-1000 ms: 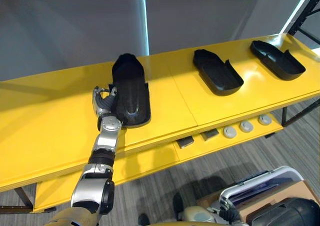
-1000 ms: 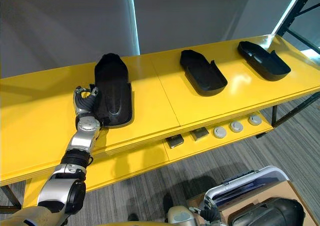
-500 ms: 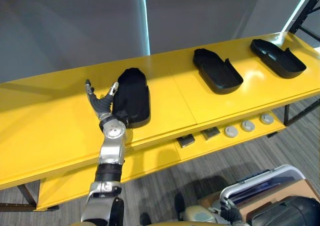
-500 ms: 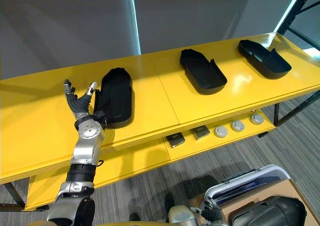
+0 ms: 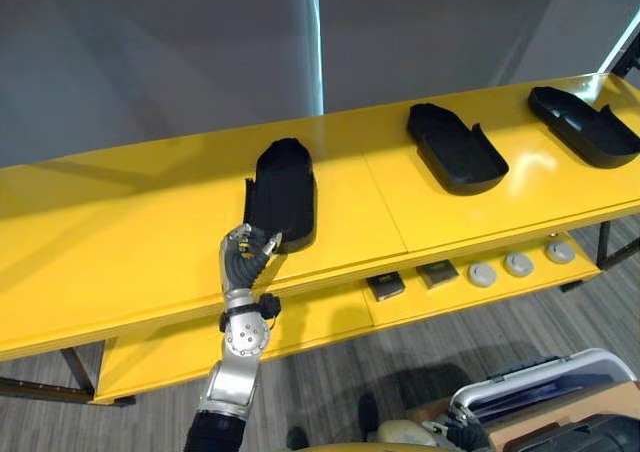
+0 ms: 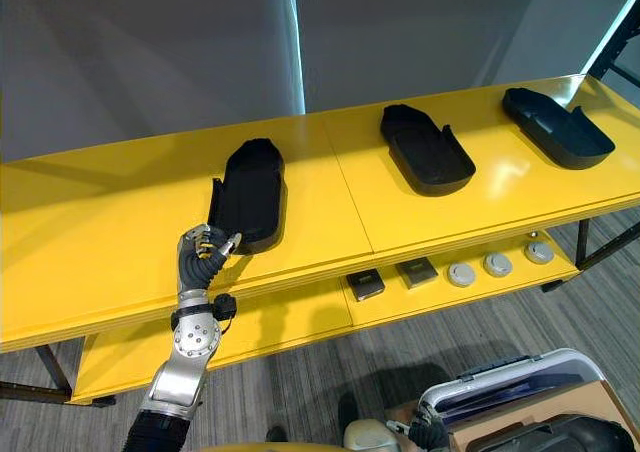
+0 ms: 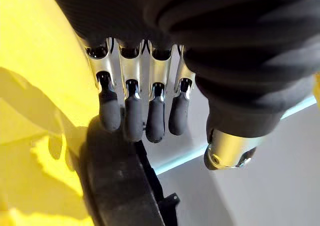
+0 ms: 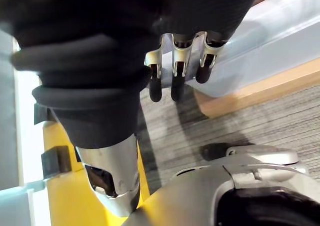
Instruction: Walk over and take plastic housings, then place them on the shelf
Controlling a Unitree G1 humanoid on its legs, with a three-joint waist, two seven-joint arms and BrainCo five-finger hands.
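My left hand (image 5: 241,260) hangs over the front edge of the yellow counter (image 5: 120,232), its fingers (image 7: 133,122) curled in and the thumb held a little apart. It holds nothing. Just beyond the fingertips lies the nearest plastic housing (image 5: 282,192), black, hollow side up, flat on the counter. Its near end is close to my thumb, though I cannot tell whether the two touch. In the left wrist view only that end of the housing shows past my fingertips.

Two more housings lie well off to the right of my hand on the same counter. The middle housing (image 5: 457,150) shows whole, and the far housing (image 5: 585,125) is cut by the edge of the left eye view (the right eye view shows all of it).

Below the counter and to the right of my wrist, a lower shelf (image 5: 320,324) carries two dark blocks (image 5: 386,287) and three round grey discs (image 5: 518,263), too small to make out further.

My right hand (image 8: 176,73) hangs low over the grey floor (image 8: 220,121). The ribbed cover hides most of it, but it is fully open.
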